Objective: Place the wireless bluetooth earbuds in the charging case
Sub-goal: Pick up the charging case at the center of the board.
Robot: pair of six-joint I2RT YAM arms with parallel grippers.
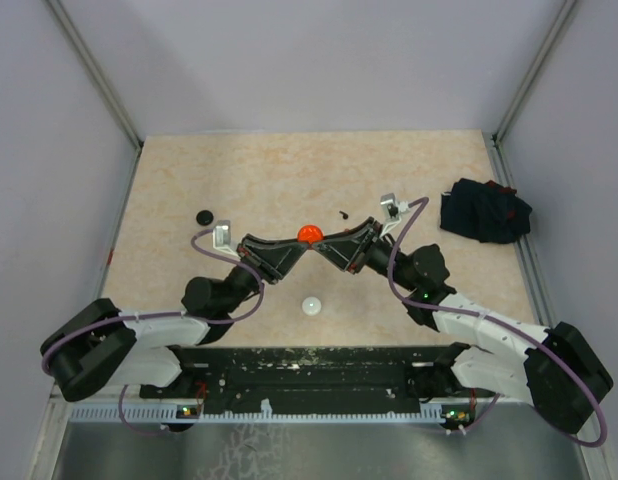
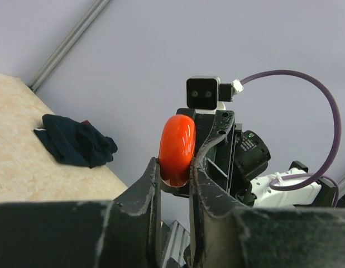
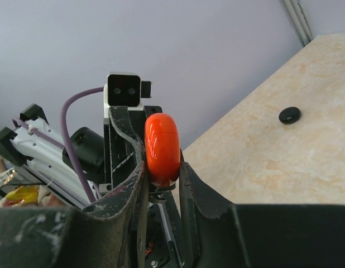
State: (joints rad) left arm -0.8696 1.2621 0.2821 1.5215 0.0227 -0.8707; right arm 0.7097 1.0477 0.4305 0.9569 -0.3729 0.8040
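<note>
While aloft, red case [image 1: 309, 233] pinched by left pincer [image 2: 175, 168], right pincer [image 3: 161, 170]

Beige speckled tabletop [image 1: 289, 170]; plain lavender-grey walls [image 1: 319, 60] on three sides; aluminium corner rails [image 1: 94, 70]; even light.

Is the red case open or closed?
Closed. The red case is one smooth rounded lump with only a thin seam, no lid lifted.

Left arm [image 1: 224, 290] and right arm [image 1: 429, 275] meet at the red case [image 1: 309, 233], walling off both its sides. Beyond the case: open table [image 1: 289, 170], save a tiny black bud [image 1: 345, 213] just to its right. Other obstacles: black disc [image 1: 203, 216] well to the left; white disc [image 1: 312, 305] nearer, between the arms; dark cloth bundle [image 1: 484, 211] far right.
</note>
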